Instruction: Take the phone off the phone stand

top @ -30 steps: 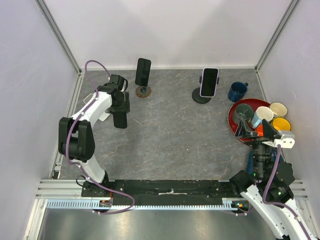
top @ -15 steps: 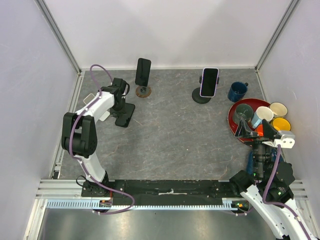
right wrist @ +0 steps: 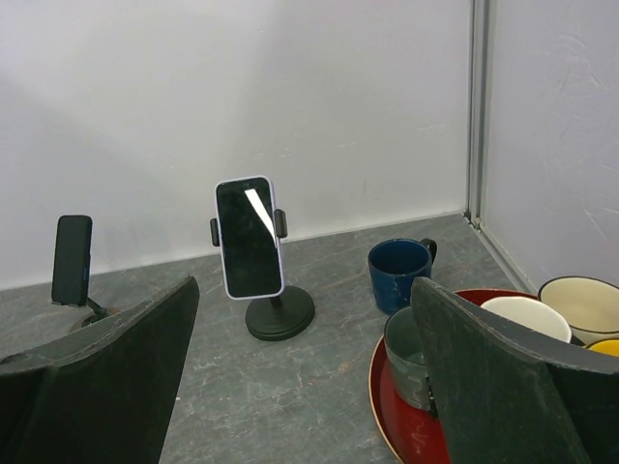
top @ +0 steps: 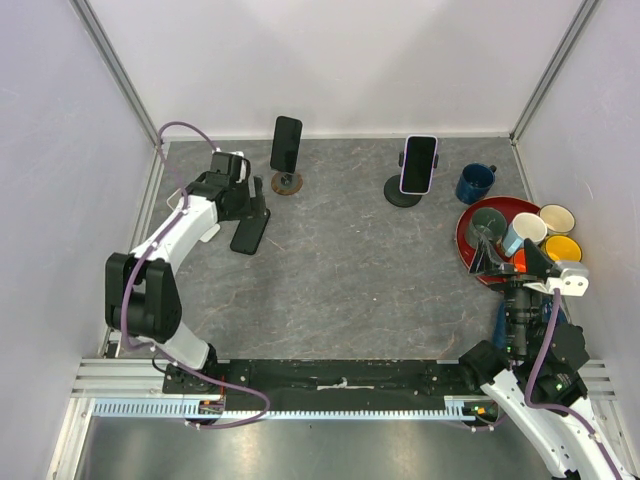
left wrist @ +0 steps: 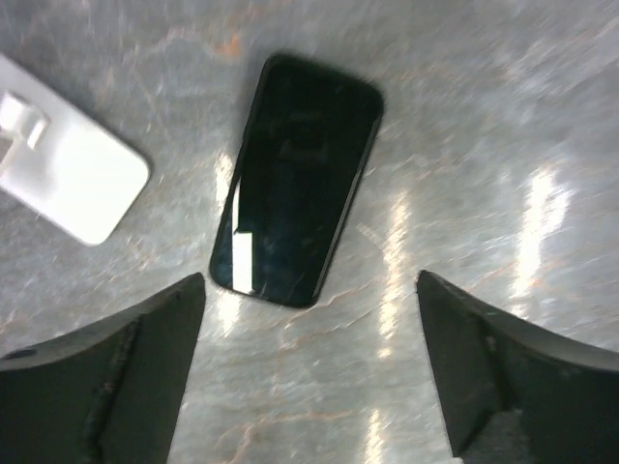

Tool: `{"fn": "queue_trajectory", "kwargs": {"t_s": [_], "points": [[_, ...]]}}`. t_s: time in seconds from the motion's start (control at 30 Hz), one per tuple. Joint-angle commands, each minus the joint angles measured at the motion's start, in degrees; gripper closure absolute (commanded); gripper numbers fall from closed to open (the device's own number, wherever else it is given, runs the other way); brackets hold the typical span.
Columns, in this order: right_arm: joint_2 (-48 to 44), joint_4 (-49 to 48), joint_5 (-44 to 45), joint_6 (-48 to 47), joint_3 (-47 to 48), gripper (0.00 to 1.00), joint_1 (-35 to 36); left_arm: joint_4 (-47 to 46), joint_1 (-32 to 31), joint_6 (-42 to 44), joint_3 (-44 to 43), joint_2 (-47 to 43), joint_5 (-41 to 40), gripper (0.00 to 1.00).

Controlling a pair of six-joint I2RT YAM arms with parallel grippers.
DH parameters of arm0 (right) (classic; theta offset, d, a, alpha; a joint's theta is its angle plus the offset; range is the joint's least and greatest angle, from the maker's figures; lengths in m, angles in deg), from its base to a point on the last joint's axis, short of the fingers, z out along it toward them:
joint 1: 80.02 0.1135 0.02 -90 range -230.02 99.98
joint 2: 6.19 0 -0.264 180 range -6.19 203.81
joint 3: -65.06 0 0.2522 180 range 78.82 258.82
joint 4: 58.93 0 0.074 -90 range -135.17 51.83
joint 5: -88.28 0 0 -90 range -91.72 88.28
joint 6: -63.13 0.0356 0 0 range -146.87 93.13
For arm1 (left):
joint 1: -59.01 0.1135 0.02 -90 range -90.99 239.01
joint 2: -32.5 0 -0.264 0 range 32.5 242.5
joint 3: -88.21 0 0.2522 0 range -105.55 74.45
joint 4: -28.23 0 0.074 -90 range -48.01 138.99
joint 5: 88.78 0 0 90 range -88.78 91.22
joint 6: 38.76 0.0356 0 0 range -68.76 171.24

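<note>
From above, the black phone [top: 250,234] lies flat on the counter [top: 340,290], far left.

Left wrist: the left fingers [left wrist: 106,387] are apart above it. Going down could bump it.

Right wrist: the right fingers [right wrist: 97,387] are apart and empty. A clumsy pull on the pale phone [right wrist: 250,237] could tip its stand [right wrist: 280,314].

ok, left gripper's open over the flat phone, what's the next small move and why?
Probably lift the left gripper straight up, clear of the flat phone lying on the table under its open jaws. It holds nothing, and the upright phone on the nearby stand looks like the next target.
</note>
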Motion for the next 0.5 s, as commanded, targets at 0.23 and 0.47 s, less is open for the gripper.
{"fn": "queue_trajectory", "kwargs": {"t_s": [0.23, 0.47], "points": [[-0.2, -0.2, 1.2, -0.1, 1.7, 0.02, 1.2, -26.5, -0.1, -1.7, 4.3, -8.8, 5.6, 0.0], [-0.2, -0.2, 1.5, -0.2, 1.5, 0.02, 1.4, -33.8, 0.0, 0.6, 1.0, -3.7, 9.9, 0.0]]}}
